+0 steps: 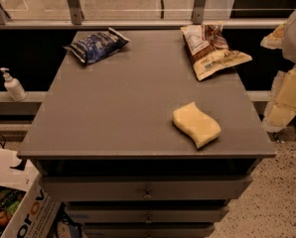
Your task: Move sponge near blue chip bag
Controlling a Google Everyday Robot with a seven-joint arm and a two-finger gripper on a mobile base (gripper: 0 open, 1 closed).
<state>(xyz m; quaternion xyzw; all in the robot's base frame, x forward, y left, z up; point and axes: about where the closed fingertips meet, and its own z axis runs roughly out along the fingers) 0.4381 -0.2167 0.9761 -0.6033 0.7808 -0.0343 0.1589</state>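
The sponge lies flat on the grey table, near its front right corner. The blue chip bag sits at the far left corner, well apart from it (a tan and white bag lies at the far right). The gripper hangs beyond the table's right edge, touching nothing on the table. It is open.

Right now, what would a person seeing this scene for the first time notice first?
The pale yellow sponge lies alone near the front right of the grey cabinet top. At the back, the blue chip bag sits at the left corner and a tan and brown snack bag at the right. The gripper hangs beyond the right edge, touching nothing.
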